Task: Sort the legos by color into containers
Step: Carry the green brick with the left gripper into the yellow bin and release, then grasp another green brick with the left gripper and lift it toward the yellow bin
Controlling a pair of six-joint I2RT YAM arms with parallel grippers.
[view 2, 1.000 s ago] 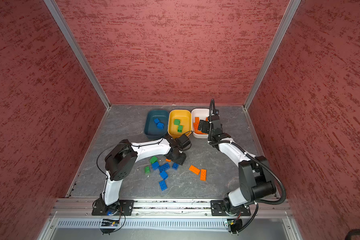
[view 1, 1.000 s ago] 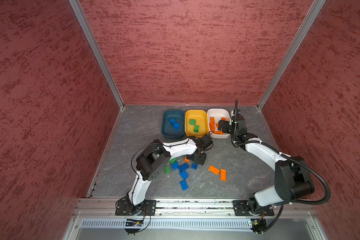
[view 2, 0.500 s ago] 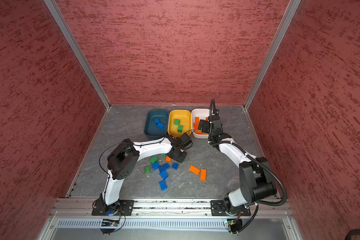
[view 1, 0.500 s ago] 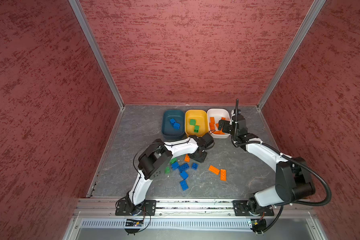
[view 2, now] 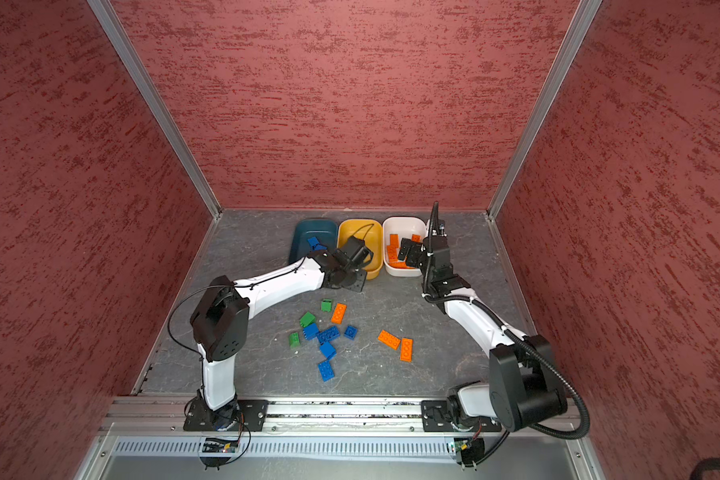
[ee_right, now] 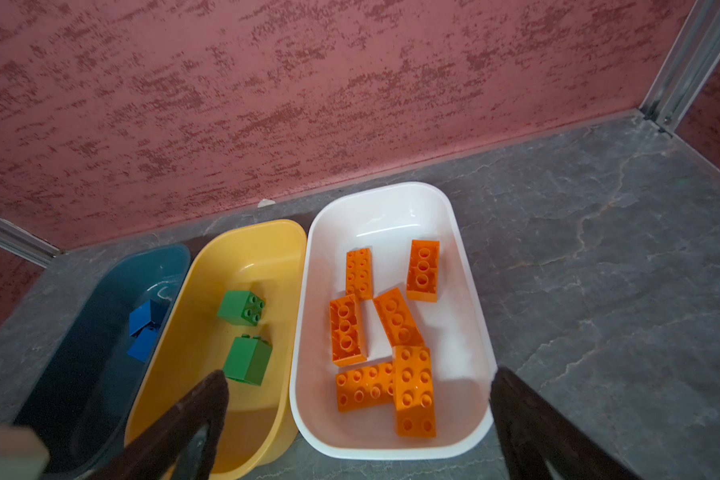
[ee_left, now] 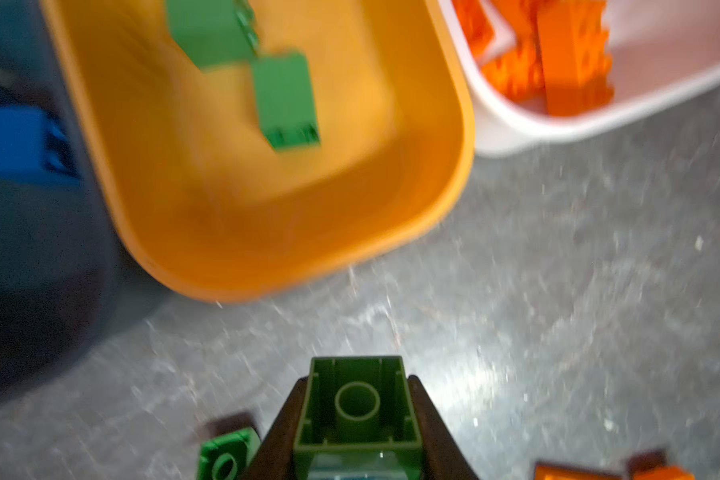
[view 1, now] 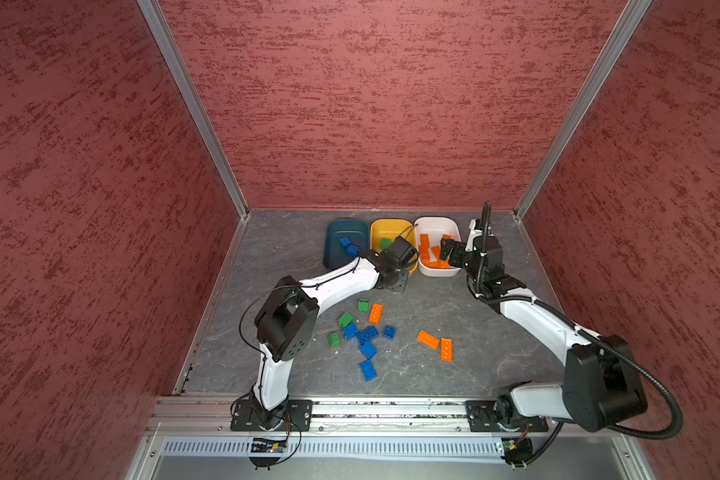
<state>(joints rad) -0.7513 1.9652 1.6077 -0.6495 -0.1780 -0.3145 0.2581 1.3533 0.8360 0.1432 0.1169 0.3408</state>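
My left gripper (ee_left: pixel 358 386) is shut on a small green lego (ee_left: pixel 357 440), hollow underside toward the camera. In both top views it hangs just in front of the yellow container (view 1: pixel 385 228) (view 2: pixel 356 228), which holds two green legos (ee_right: pixel 242 307). My right gripper (ee_right: pixel 360 380) (view 1: pixel 447 251) stands open and empty over the white container (ee_right: pixel 391 216), which holds several orange legos (ee_right: pixel 414 390). The teal container (view 1: pixel 341 230) holds two blue ones (ee_right: pixel 144 322). Loose green (view 1: pixel 345 319), blue (view 1: pixel 366 334) and orange legos (view 1: pixel 428 339) lie on the floor.
The three containers stand in a row against the back wall. The loose pile sits mid-floor between the two arms, with a blue brick (view 1: pixel 368 370) nearest the front rail. Red walls close in both sides and the back.
The left gripper closed on a green brick at the pile and carried it back toward the yellow container. The right arm has risen slightly.
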